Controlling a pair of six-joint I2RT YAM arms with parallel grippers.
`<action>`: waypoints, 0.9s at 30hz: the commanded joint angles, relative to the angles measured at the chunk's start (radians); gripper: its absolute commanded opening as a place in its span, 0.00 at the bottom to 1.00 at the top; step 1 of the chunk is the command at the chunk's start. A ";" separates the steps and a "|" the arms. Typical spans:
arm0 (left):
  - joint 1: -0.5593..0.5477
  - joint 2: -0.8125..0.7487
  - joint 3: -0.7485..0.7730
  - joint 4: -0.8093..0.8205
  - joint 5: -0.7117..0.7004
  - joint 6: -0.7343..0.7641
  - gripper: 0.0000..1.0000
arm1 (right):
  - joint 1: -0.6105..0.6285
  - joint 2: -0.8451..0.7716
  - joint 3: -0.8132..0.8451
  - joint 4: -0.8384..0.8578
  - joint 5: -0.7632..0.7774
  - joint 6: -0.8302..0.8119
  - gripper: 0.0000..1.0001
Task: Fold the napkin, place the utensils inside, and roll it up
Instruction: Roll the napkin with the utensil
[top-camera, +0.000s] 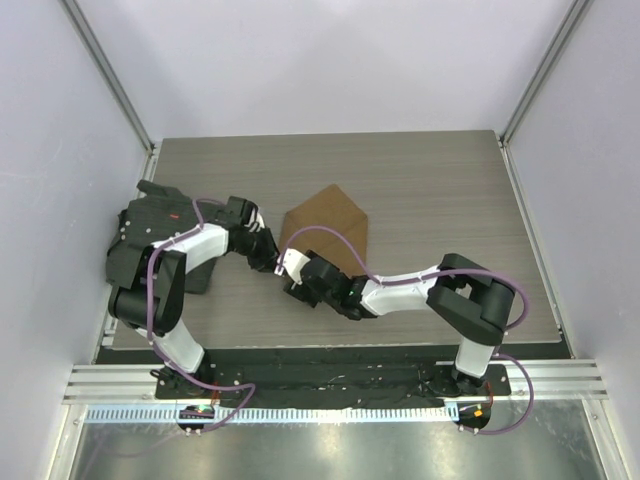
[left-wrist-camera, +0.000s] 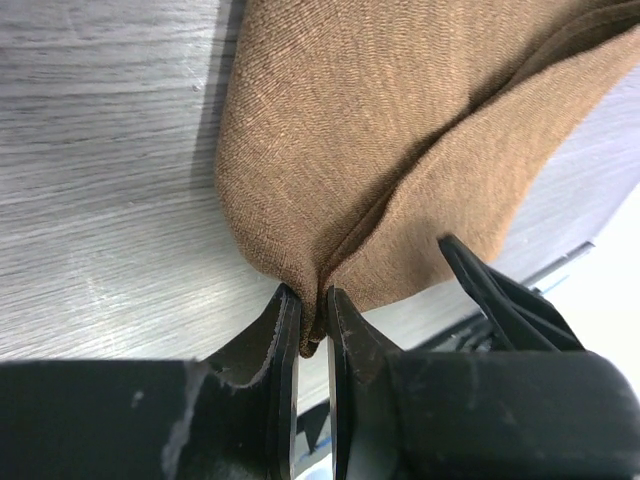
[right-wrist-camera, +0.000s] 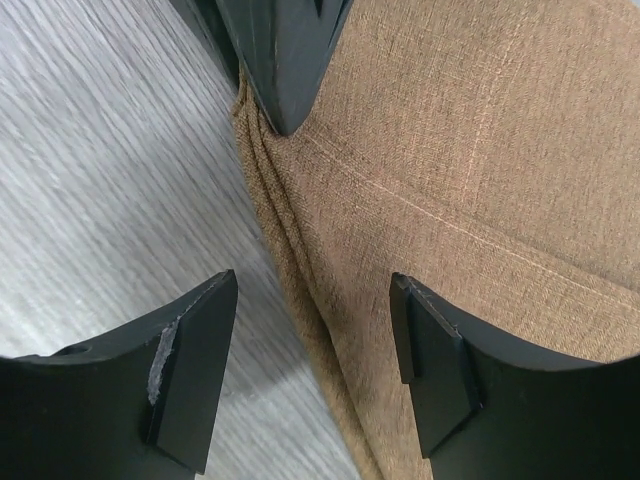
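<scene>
**Black Joints, White Shells, Purple Cable**

The left arm (top-camera: 200, 245) and right arm (top-camera: 400, 292) share one build: chunky black joint housings linked by glossy white shells. A thin purple cable (top-camera: 325, 229) loops loosely along each arm up to the hand. The left hand (left-wrist-camera: 312, 300) has two flat, matte-black fingers (left-wrist-camera: 280, 350), with pale grey scuffs behind the tips. The right hand (right-wrist-camera: 315, 290) carries broader black wedge fingers (right-wrist-camera: 190, 360) with angled tips. One of them shows a chipped grey scratch along its inner edge.

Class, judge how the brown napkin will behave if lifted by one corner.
Probably floppy: the napkin bunches into folds where the left hand pinches it. Likely light, being thin cloth; its coarse weave should resist slipping.
</scene>
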 joint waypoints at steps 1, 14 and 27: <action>0.016 0.002 0.030 -0.014 0.089 -0.010 0.00 | 0.004 0.019 0.008 0.116 0.043 -0.031 0.70; 0.054 0.002 0.027 -0.026 0.118 0.013 0.00 | 0.002 0.066 -0.035 0.077 0.154 -0.043 0.48; 0.100 -0.160 -0.124 0.115 -0.109 -0.096 0.77 | -0.022 0.082 0.167 -0.304 -0.116 -0.026 0.05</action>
